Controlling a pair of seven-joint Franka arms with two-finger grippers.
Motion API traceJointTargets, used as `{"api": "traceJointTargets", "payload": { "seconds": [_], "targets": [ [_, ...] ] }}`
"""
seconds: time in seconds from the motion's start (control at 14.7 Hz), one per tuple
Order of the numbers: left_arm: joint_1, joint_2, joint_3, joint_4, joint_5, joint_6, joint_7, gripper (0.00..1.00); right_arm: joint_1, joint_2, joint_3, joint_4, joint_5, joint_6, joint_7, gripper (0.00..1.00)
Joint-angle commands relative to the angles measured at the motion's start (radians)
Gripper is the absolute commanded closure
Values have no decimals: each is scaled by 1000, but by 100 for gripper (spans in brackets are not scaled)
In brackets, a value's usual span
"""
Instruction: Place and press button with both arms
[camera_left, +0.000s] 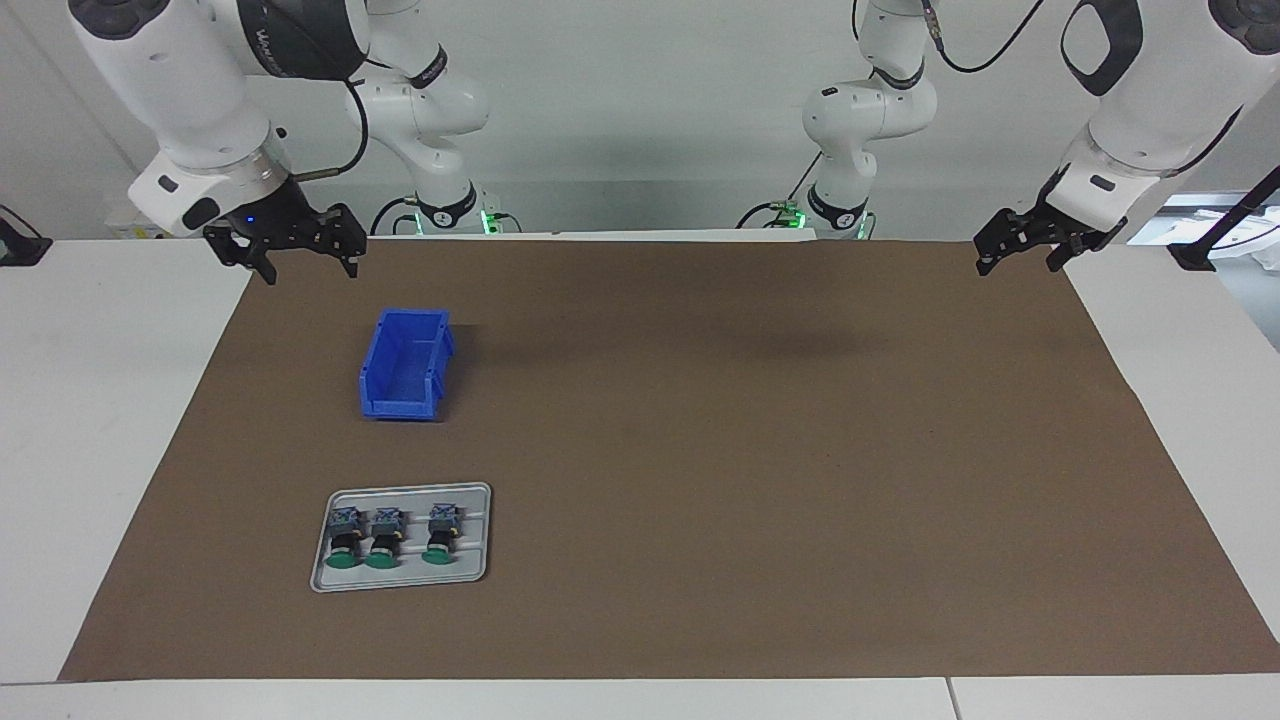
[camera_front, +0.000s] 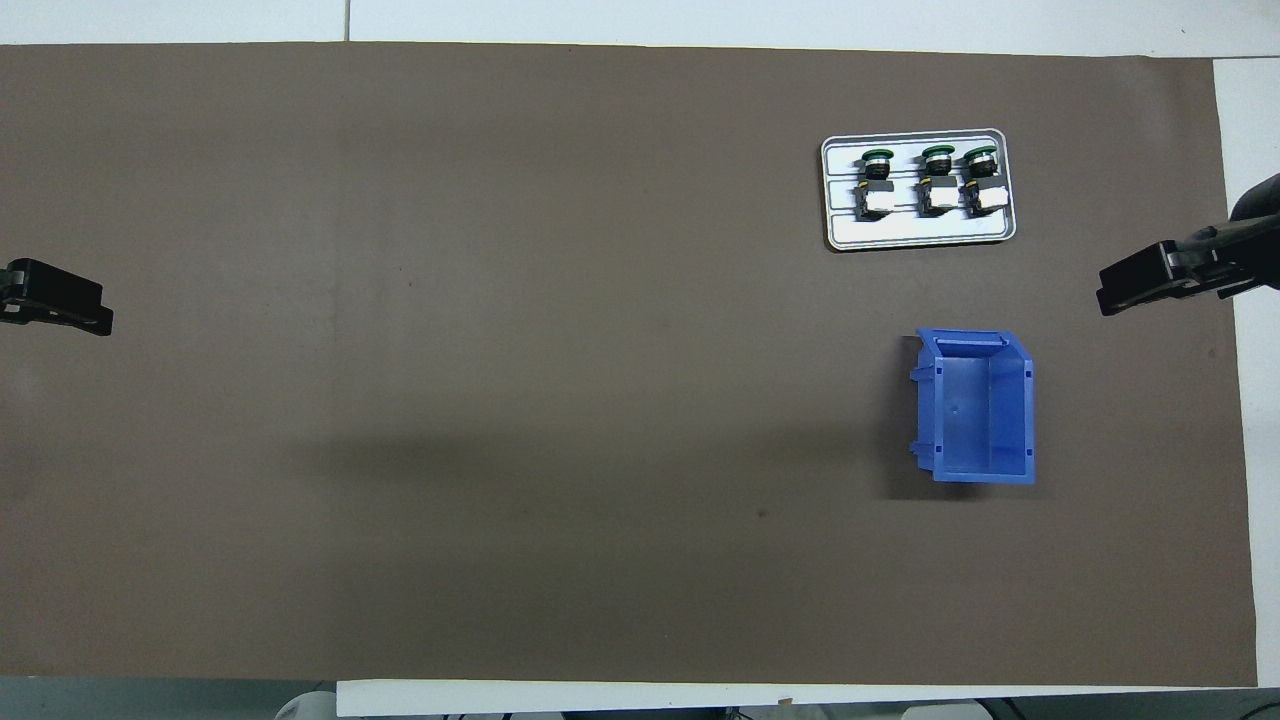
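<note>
Three alike buttons with green caps lie side by side on a grey tray toward the right arm's end of the table: one button sits a little apart from the other two. The tray also shows in the overhead view with the buttons on it. My right gripper hangs open and empty over the mat's edge close to its base, seen in the overhead view too. My left gripper waits open and empty over the mat's other corner, also in the overhead view.
An empty blue bin stands on the brown mat, nearer to the robots than the tray; it also shows in the overhead view. White table surface borders the mat at both ends.
</note>
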Motion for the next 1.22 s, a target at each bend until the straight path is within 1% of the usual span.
{"api": "traceJointTargets", "payload": {
  "seconds": [0.0, 0.27, 0.54, 0.88, 1.09, 1.15],
  "targets": [
    [7, -20, -1, -21, 13, 4, 12, 0, -11, -9, 5, -18, 20, 17, 4, 1],
    [-8, -22, -7, -21, 13, -7, 11, 0, -11, -12, 5, -21, 20, 14, 4, 1],
    [9, -22, 0, -21, 13, -13, 9, 0, -14, -15, 2, -18, 22, 15, 3, 1],
    [3, -22, -1, -22, 13, -11, 12, 0, -6, -34, 0, -28, 22, 3, 5, 1],
    [7, -20, -1, -18, 13, -14, 12, 0, 15, -18, 6, -24, 25, 66, 11, 1],
    [7, -20, -1, -19, 13, -5, 11, 0, 29, 6, 6, -13, 34, 81, 14, 1]
  ]
}}
